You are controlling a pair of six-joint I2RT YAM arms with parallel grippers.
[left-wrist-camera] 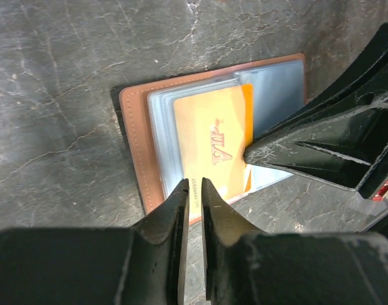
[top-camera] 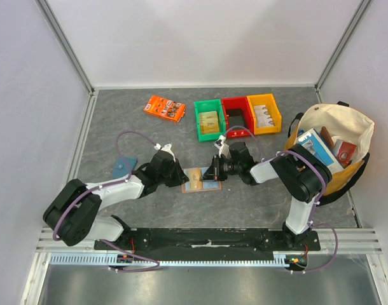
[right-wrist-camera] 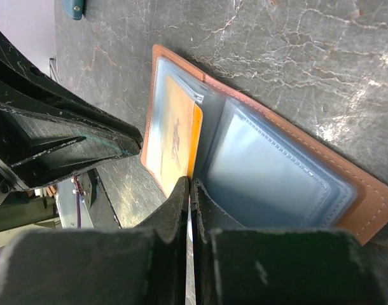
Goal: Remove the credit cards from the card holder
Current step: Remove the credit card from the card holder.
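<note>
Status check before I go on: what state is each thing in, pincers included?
card holder: open, flat on the table
orange card: in the holder, not yet out
left pincer: slightly open at the card's edge
right pincer: shut, tips at the card's edge
tote bag: upright, mouth open

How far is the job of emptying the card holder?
Done: the card holder lies open. In hand: the left gripper and the shut right gripper are at the edges of the orange card. Left: the card sits in its sleeve; none is out yet.

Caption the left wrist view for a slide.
Card holder lies open, orange VIP card showing, left jaws slightly apart at the card's edge.
</note>
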